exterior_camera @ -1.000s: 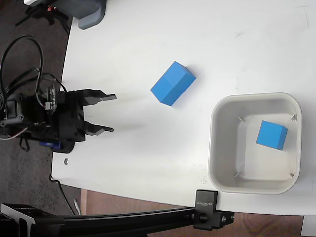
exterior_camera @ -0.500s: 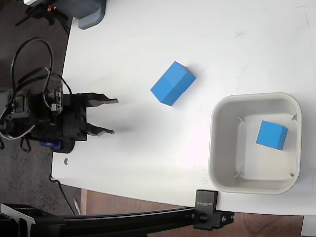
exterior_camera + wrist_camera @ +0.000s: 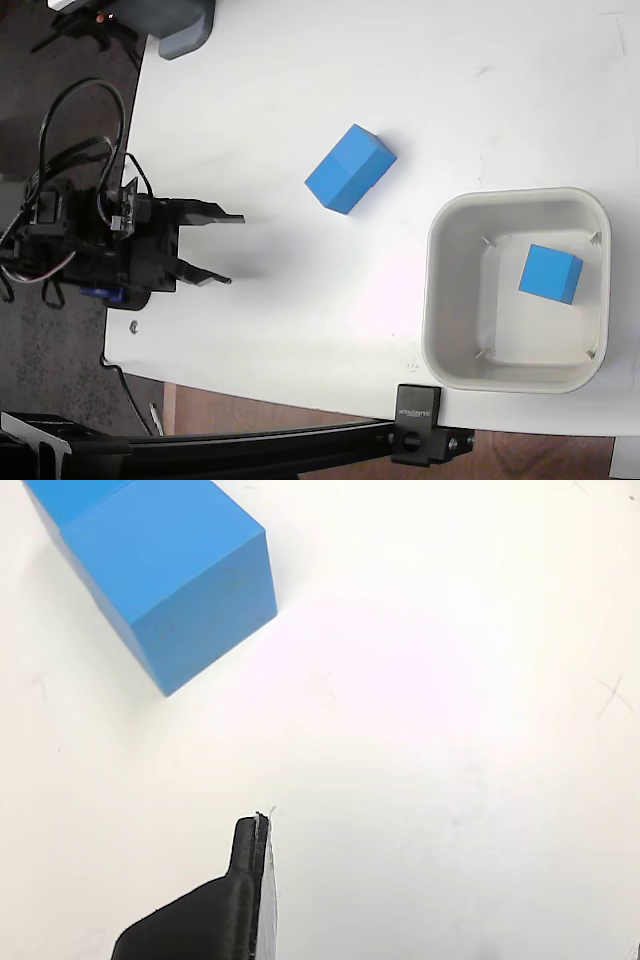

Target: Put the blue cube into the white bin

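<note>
Two blue blocks and one bin are in the fixed view. The small blue cube [image 3: 550, 273] lies inside the white bin [image 3: 440, 300], toward its right wall. The larger blue block [image 3: 350, 169] sits on the white desk [image 3: 300, 60], well apart from the bin. The gripper [image 3: 226, 248] is at the desk's left edge, jaws spread wide, holding and touching nothing. Dark floor borders the desk.

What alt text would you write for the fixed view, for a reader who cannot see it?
Seen from above, a small blue cube lies inside a white bin at the right of a white table. A larger blue block rests on the table near the middle, and the black pincer is open and empty at the left edge.
</note>
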{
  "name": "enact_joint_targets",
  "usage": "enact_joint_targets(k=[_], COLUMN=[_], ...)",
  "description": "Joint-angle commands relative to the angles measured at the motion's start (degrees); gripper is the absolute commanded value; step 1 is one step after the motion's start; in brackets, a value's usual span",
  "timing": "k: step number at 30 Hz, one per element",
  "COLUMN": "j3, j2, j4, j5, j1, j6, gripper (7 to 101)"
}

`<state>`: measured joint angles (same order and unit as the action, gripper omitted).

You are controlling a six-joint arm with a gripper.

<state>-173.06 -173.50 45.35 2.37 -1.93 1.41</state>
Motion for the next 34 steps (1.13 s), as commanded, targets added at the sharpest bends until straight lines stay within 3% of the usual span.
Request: enact_joint_targets(k=[1,34], j3=[1.49,1.49], j2=[-1.41,-1.41], j4=[-1.05,-0.97], j5=[-0.62,-1.58], j1=[0.35,1.05], j6=[0.09,0.26], gripper=[100.0,100.0])
